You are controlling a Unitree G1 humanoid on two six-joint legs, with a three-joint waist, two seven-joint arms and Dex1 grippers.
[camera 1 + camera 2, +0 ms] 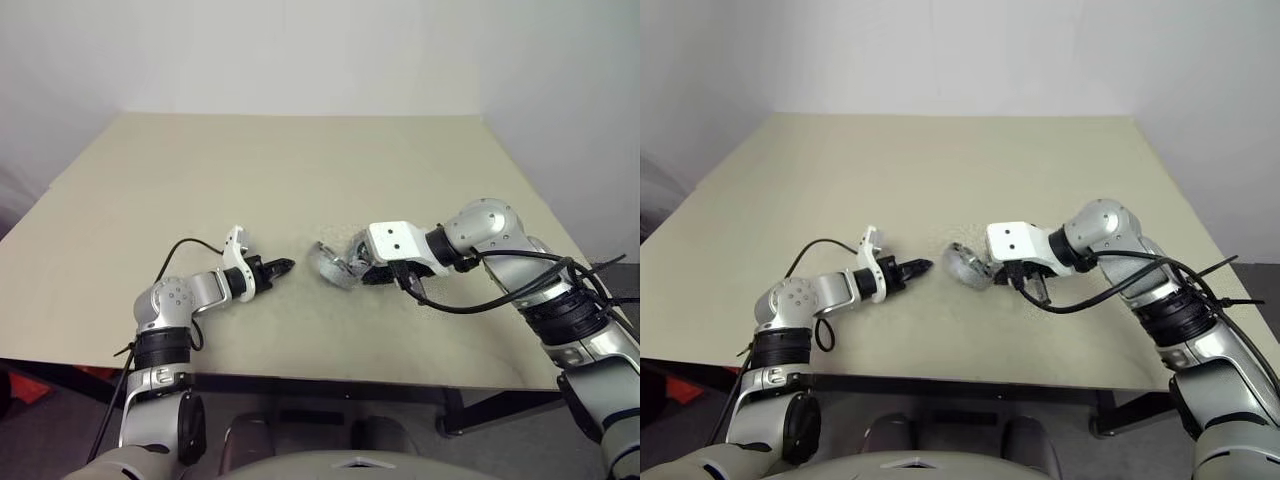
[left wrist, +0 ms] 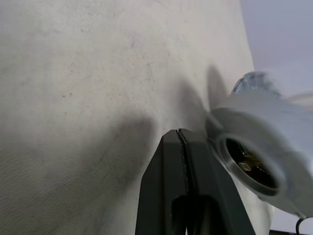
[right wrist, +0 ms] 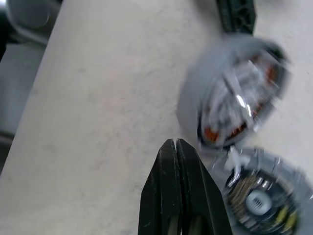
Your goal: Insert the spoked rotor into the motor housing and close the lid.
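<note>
Two round parts lay close together on the bench [image 1: 300,170], both just beside the right jaws and between the two arms. The motor housing [image 3: 259,203] lay flat, its ring of copper windings around a silver centre facing up, right next to the tips of the right jaws. Just beyond it, toward the left arm, a grey disc [image 1: 335,265] stood tilted up on its edge. By its grey rim and the small orange marks on its face this looked like the lid, though that was a judgement. Silver streaks across that face might have been the spoked wheel, but it could not be told whether the wheel was there or already seated in the housing.

Both pairs of jaws were pressed together and clamped on nothing. The right jaws pointed down and across toward the left arm. The left jaws lay low over the bench and aimed at the tilted disc, with a strip of bare bench between them and it.

The right arm was plainly the nearer one. The next move probably turned on the tilted disc: its flat face was turned toward the housing, so it needed tipping over toward the right jaws to cover the windings.
</note>
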